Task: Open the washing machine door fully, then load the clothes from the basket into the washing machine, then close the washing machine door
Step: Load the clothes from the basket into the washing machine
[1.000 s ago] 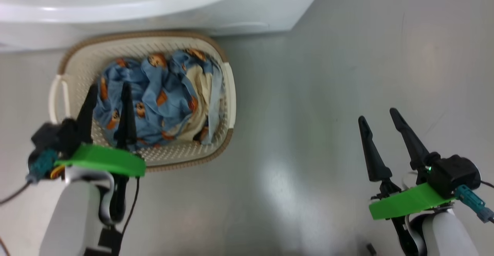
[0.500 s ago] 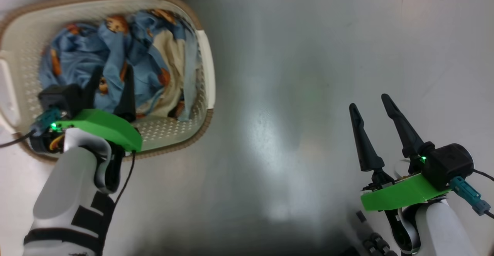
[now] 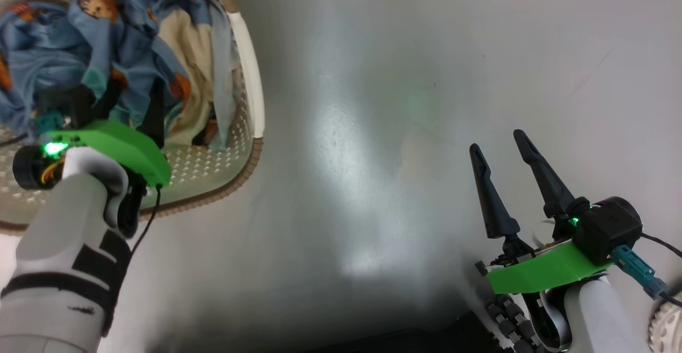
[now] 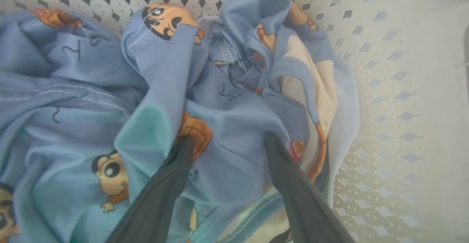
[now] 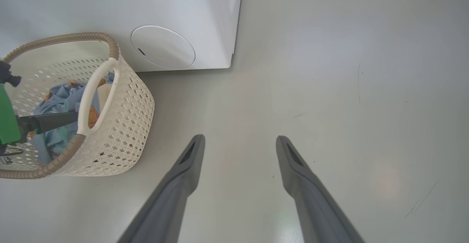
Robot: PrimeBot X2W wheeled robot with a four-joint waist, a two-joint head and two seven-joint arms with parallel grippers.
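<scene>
The washing machine (image 5: 205, 15) stands as a white box at the back of the right wrist view, on the grey floor (image 5: 329, 89). The basket (image 5: 124, 133) sits on that floor just in front of the machine, and the clothes (image 4: 220, 100) lie crumpled inside it, blue printed fabric around a cream piece. The left tool (image 4: 228, 138) is down in the basket with its two fingers spread. The tips press into the blue cloth with a soft mound between them; nothing is pinched yet, and how deep they sit is hard to tell. The right tool (image 5: 240, 137) hangs spread and empty over bare floor, well apart from the basket. The risk, I judge, is a shallow bite: closing on one thin fold would let the fabric slide out on the lift or leave the cream piece behind. A trailing end catching the rim could also drag the light basket.
</scene>
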